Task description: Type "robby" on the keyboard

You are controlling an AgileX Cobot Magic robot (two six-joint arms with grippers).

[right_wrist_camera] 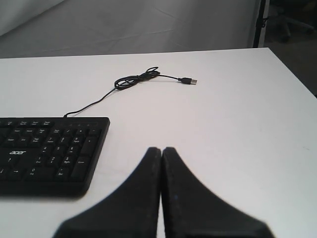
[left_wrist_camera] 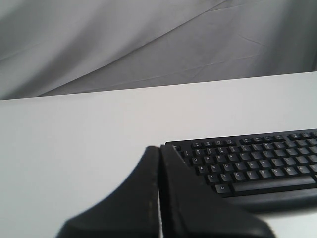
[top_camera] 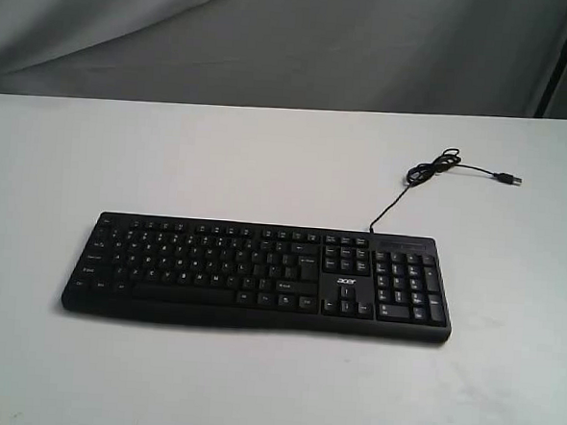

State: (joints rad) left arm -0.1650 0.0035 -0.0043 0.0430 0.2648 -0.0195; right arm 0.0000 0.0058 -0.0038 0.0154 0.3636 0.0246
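Nearest in its wrist view, the left gripper (left_wrist_camera: 159, 148) has its two black fingers pressed together with nothing between them, its tips near the keyboard (left_wrist_camera: 252, 168) at that board's 9 o'clock end. The right gripper (right_wrist_camera: 161, 149) is closed the same way and holds nothing, standing apart from the number-pad end at 3 o'clock. In the exterior view, the keyboard lies flat mid-table (top_camera: 253, 394), its length running 9 to 3. Its thin cable (top_camera: 388, 207) leaves the rear edge toward 1 o'clock, coils, and ends in a USB plug (top_camera: 508, 177). Beyond hangs grey cloth (top_camera: 275, 39).
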